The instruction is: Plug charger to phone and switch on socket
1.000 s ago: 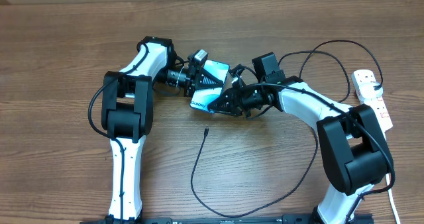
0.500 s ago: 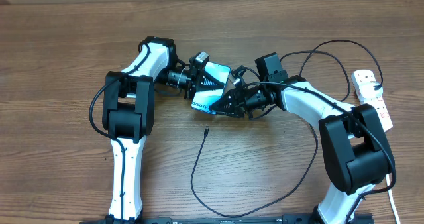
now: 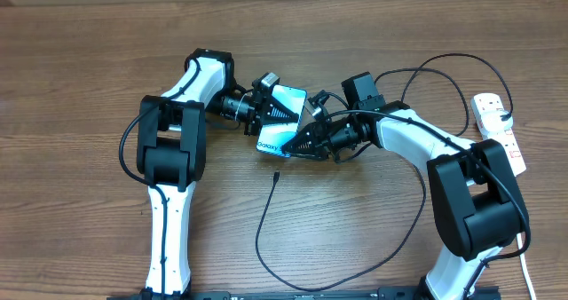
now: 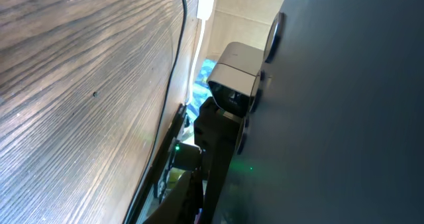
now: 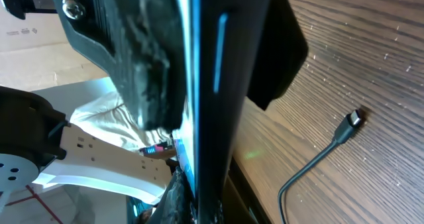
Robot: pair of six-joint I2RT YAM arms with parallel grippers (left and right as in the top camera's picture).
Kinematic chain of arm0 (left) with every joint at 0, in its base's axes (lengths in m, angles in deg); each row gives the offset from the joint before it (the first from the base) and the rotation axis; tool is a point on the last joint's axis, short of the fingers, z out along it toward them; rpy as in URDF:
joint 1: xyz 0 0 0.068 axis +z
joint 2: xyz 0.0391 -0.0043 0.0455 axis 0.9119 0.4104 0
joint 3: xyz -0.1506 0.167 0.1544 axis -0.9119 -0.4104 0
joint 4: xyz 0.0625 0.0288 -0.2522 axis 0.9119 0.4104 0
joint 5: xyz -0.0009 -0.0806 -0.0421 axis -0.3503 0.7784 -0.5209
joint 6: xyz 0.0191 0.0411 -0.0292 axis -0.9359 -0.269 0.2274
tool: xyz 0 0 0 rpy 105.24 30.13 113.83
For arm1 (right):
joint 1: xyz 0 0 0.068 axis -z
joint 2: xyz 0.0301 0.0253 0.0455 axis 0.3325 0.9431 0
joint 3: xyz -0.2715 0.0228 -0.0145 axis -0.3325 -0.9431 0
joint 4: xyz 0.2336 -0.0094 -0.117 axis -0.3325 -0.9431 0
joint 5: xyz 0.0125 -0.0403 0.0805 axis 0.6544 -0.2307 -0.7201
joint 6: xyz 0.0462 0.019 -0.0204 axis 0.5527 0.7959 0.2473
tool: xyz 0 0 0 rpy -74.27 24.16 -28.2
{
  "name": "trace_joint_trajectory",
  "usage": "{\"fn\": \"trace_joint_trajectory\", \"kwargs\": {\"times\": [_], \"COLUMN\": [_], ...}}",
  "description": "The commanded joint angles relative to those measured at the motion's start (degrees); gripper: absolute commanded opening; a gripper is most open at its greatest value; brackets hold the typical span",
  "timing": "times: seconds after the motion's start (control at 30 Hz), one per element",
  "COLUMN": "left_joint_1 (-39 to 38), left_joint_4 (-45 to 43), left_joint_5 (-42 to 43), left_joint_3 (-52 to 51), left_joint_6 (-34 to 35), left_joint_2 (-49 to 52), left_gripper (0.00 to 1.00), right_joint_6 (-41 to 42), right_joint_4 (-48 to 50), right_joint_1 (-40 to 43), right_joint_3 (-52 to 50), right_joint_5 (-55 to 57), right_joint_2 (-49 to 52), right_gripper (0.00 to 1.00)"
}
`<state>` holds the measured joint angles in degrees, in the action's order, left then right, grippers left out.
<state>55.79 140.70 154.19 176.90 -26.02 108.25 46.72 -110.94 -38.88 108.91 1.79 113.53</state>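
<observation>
The phone (image 3: 277, 140), teal screen up, is held tilted above the table centre between both arms. My left gripper (image 3: 269, 107) is part open around its upper end and my right gripper (image 3: 302, 140) is shut on its lower right edge. In the right wrist view the phone (image 5: 228, 65) stands edge-on between the jaws. In the left wrist view the phone's dark back (image 4: 331, 118) fills the right side. The charger's connector tip (image 3: 277, 175) (image 5: 351, 121) lies free on the wood just below the phone. Its thin black cable (image 3: 262, 247) loops toward the front edge and back to the socket (image 3: 506, 140) at the far right.
The socket's thick white cord (image 3: 525, 269) runs down the right edge toward the front. Black cable loops (image 3: 444, 65) arc behind the right arm. Both arm bases stand at the front edge of the wooden table (image 3: 80, 202).
The phone has turned slightly between the two grippers, so more of its screen and lettering faces up. The right gripper has stayed at its edge. The cable has not moved.
</observation>
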Motion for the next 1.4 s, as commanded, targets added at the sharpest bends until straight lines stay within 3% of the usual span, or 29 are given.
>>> {"fn": "trace_joint_trajectory", "kwargs": {"times": [0.0, 0.57, 0.93, 1.13, 1.2, 1.37], "left_joint_1": [0.57, 0.52, 0.52, 0.52, 0.52, 0.52], "left_joint_4": [1.53, 1.51, 1.53, 1.53, 1.51, 1.53], "left_joint_5": [-4.26, -6.80, -6.99, -6.99, -6.99, -6.54], "left_joint_3": [0.85, 0.85, 0.85, 0.85, 0.85, 0.85], "left_joint_6": [0.09, 0.59, 0.57, 0.57, 0.57, 0.57], "left_joint_2": [-1.29, -1.29, -1.29, -1.29, -1.29, -1.29], "left_gripper": [0.17, 0.11, 0.13, 0.11, 0.04, 0.04], "right_joint_6": [-1.68, -6.12, -7.72, -7.76, -7.76, -8.17], "right_joint_4": [-0.09, -4.42, -6.19, -6.23, -6.19, -6.19], "right_joint_1": [2.54, 3.98, 5.44, 5.44, 5.44, 5.44], "right_joint_3": [-0.28, -0.28, -0.28, -0.28, -0.28, -0.28], "right_joint_5": [6.60, 6.60, 6.60, 6.58, 6.58, 6.58], "right_joint_2": [0.26, 0.26, 0.26, 0.26, 0.26, 0.26], "right_gripper": [0.04, 0.04, 0.04, 0.04, 0.04, 0.04]}}
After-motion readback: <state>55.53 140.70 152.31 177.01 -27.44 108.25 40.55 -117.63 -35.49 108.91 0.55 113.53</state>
